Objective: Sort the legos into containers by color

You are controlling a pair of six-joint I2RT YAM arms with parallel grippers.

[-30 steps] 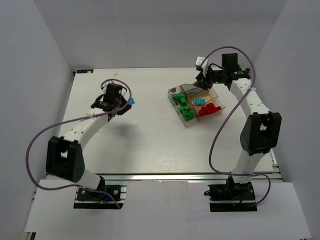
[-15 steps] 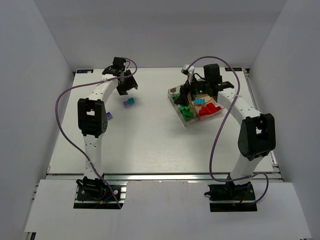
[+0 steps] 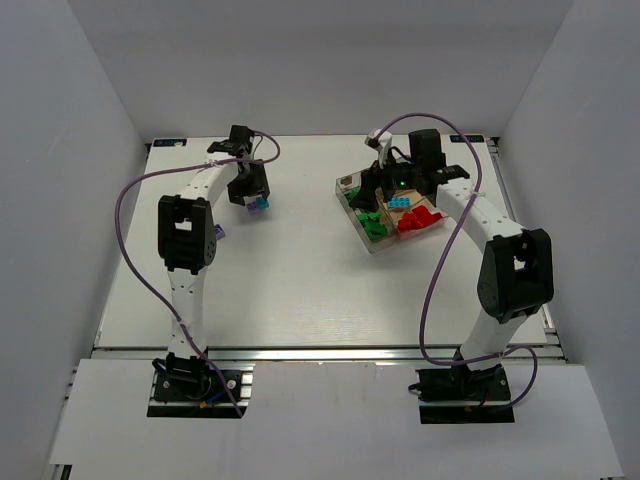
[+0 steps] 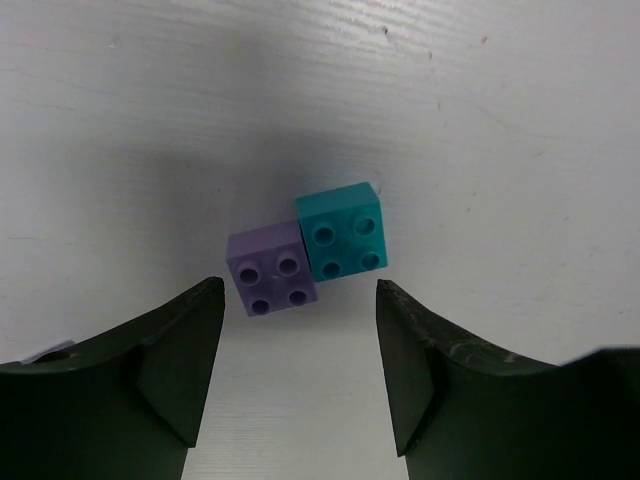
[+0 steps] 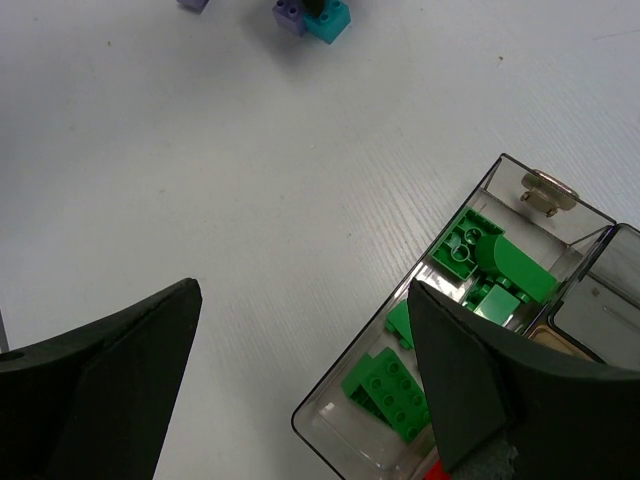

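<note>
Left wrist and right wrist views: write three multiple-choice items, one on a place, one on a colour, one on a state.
1. The purple brick lies: A) in the tray; B) on the table, touching the teal brick; C) between shut fingers.
2. The bricks in the tray's long section are: A) green; B) red; C) purple.
3. The left pincer is: A) shut on a brick; B) open, holding nothing; C) out of view.
Key: 1 B, both sit side by side, touching, on the table; 2 A, only green bricks show there; 3 B, its fingers stand apart, clear of both bricks.
</note>
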